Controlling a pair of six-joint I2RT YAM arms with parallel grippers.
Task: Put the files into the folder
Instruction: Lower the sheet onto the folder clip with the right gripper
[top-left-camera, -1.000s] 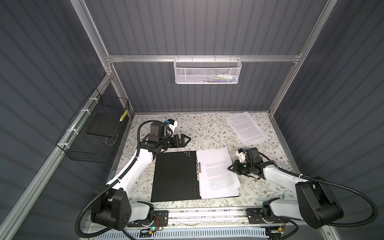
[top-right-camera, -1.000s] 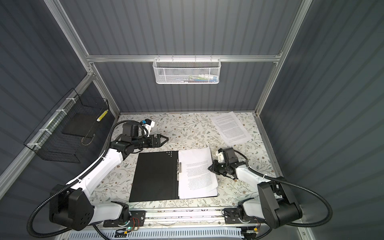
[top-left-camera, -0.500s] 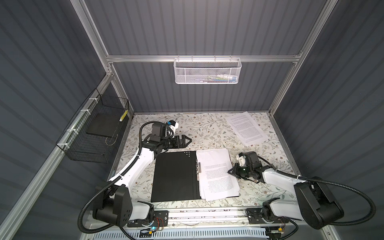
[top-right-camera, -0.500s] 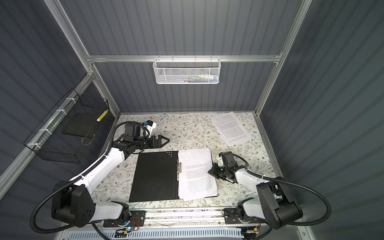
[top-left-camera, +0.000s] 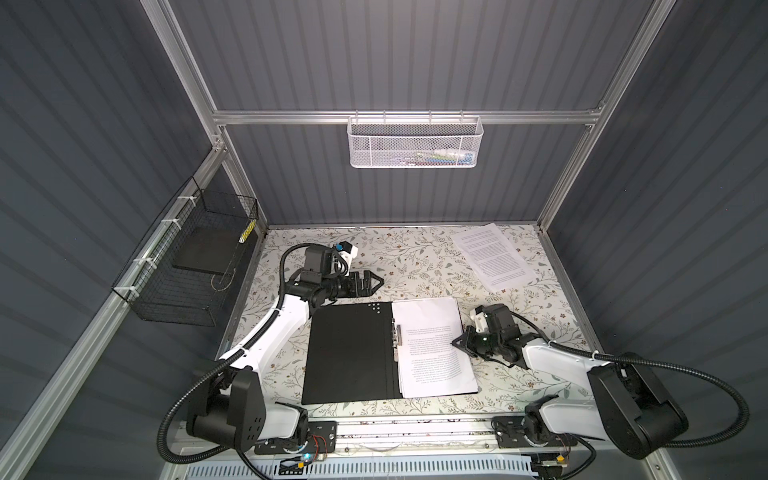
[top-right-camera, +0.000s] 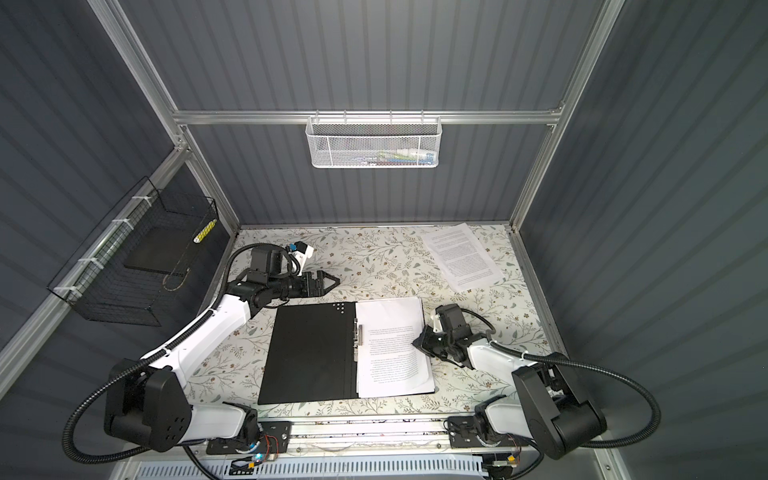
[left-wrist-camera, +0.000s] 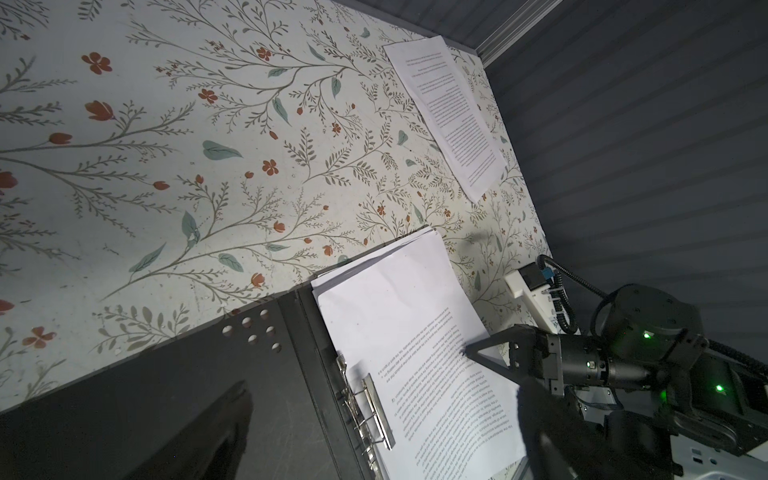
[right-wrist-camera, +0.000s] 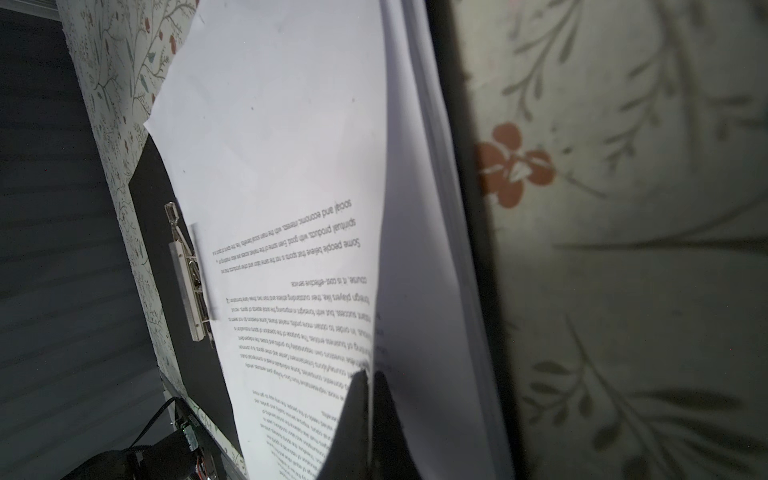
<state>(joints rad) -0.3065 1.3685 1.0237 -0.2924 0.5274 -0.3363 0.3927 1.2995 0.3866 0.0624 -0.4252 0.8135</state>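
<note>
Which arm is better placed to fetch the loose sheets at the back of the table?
Probably the right: the loose sheets lie on its side, nearer the right gripper, though its fingers are shut on the top sheet in the folder and must let go. The open left gripper would reach across.

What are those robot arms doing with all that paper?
They are filing papers. The folder lies open on the table with a stack of sheets on its right half. The right pincer, shut, has its tip on the top sheet. The left pincer hovers open beyond the folder, holding nothing. More loose sheets lie in the far right corner.
</note>
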